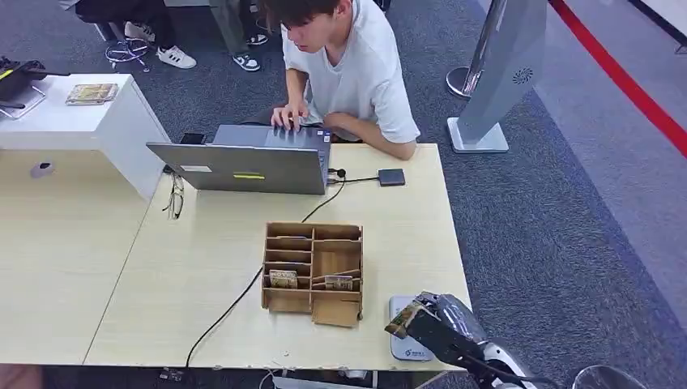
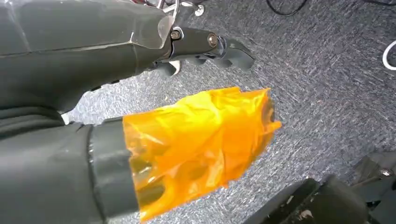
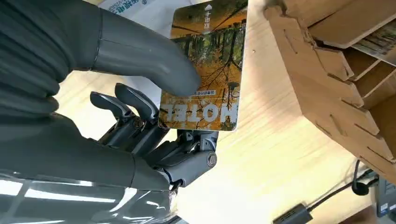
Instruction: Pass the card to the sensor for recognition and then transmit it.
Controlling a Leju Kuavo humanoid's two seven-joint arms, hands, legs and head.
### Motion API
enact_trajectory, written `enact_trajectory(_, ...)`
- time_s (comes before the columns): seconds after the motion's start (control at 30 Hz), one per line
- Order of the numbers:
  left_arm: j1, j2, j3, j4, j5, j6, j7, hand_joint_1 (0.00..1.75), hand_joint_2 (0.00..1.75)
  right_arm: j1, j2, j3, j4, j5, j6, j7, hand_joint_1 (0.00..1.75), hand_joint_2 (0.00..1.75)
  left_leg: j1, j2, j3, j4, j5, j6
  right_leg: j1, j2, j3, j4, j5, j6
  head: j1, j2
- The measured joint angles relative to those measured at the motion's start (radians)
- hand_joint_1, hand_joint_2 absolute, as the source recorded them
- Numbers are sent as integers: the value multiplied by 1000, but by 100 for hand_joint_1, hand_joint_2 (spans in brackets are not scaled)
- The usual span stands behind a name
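Observation:
My right hand hovers over the grey sensor pad at the table's near right edge, holding a hotel card. In the right wrist view the card, printed with autumn trees, is pinched between the thick thumb and the dark fingers, above the white sensor surface. The wooden card organizer stands just left of the hand, with other cards in its slots. My left hand hangs over grey carpet, fingers nearly straight, thumb wrapped in orange tape.
A person types on a grey laptop at the table's far side. A black cable runs from it across the table past the organizer. A small dark box and glasses lie near the laptop. White stands occupy the carpet at right.

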Motion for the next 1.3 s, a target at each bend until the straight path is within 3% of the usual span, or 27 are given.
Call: enact_trajectory(1.3,18,16,-25,-77,5,-1,72,0,0,-27,66,4,68,191,-64,88,175,175,0,0,0,0,0,0,0,0,0,0,0,0,0,0)
